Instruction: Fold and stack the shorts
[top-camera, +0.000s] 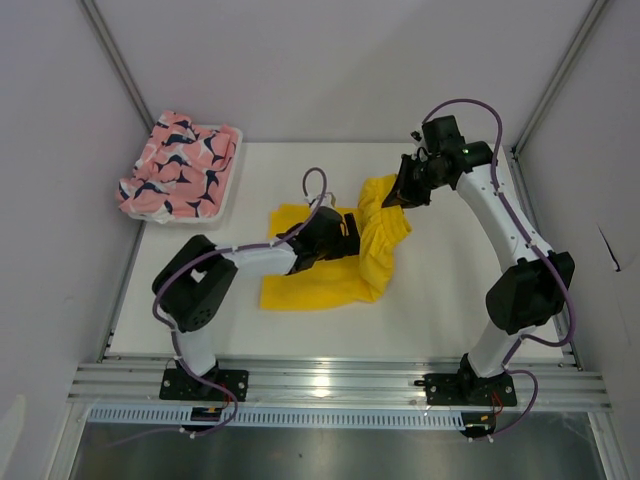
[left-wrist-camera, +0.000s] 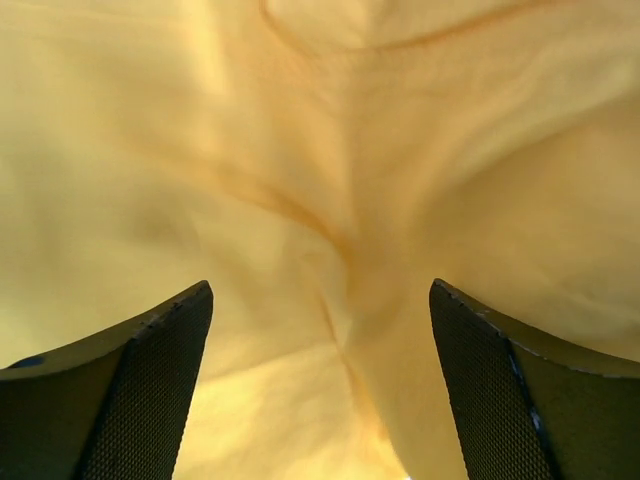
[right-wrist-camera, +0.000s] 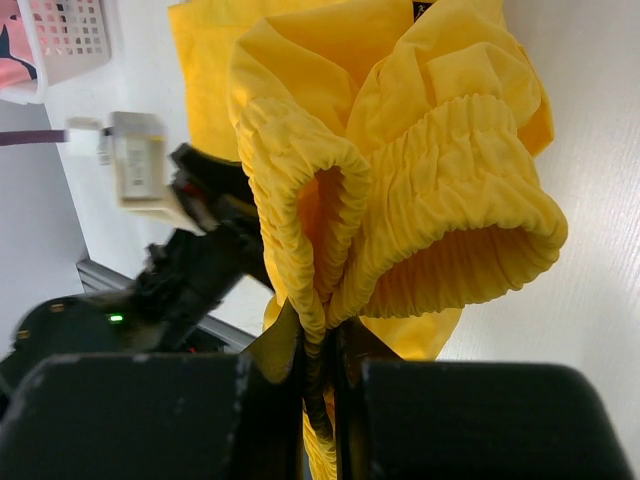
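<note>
The yellow shorts (top-camera: 330, 275) lie in the middle of the table, their right end lifted. My right gripper (top-camera: 397, 195) is shut on the elastic waistband (right-wrist-camera: 320, 250) and holds it above the table. My left gripper (top-camera: 347, 232) is open, low over the shorts, with yellow cloth (left-wrist-camera: 320, 200) filling its view between the fingers (left-wrist-camera: 160, 370). The pink whale-print shorts (top-camera: 178, 165) lie bunched in the white mesh basket (top-camera: 228, 200) at the back left.
The basket corner shows in the right wrist view (right-wrist-camera: 60, 45). The left arm (right-wrist-camera: 190, 260) lies close beside the lifted cloth. Side walls bound the table (top-camera: 460, 300) left and right.
</note>
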